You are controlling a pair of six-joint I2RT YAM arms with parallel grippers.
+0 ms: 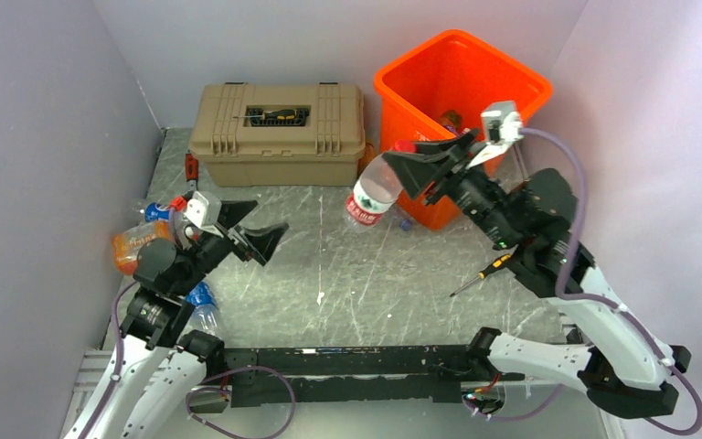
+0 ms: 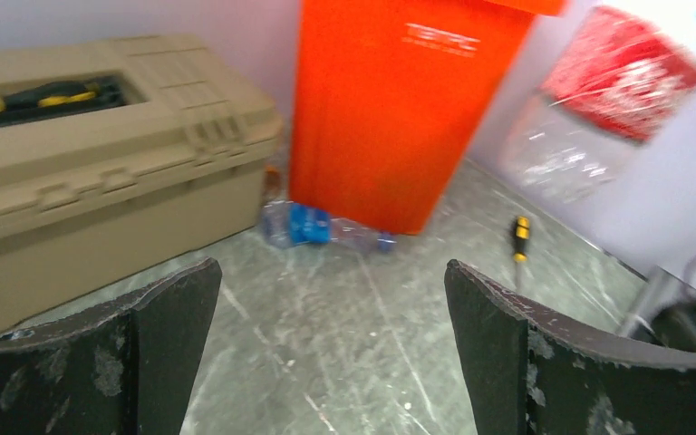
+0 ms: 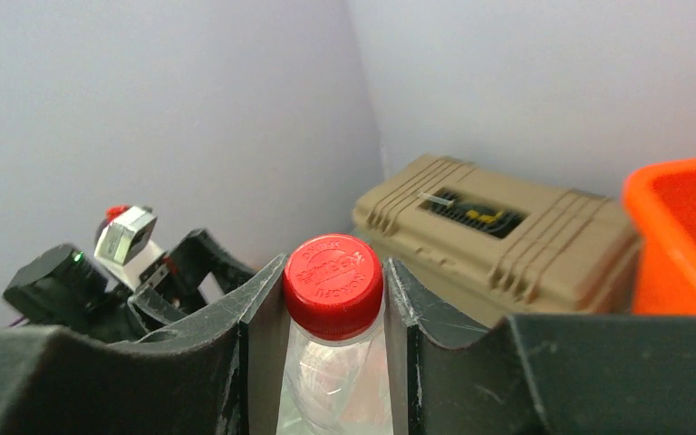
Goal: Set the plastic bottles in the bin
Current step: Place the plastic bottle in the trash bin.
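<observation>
Right gripper (image 3: 334, 272) holds bottle (image 1: 377, 187), label (image 1: 364, 207) unreadable

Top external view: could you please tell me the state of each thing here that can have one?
Left gripper: open, empty.
Right gripper: shut on the red-capped bottle.
Red-capped bottle: held by the neck, in the air.
Orange bin: upright, open-topped.
Tan toolbox: lid closed.
Screwdriver: lying flat on the table.

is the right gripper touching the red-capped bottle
Touching. The right wrist view shows the right gripper closed on the red-capped bottle, a finger against each side below the cap.
</observation>
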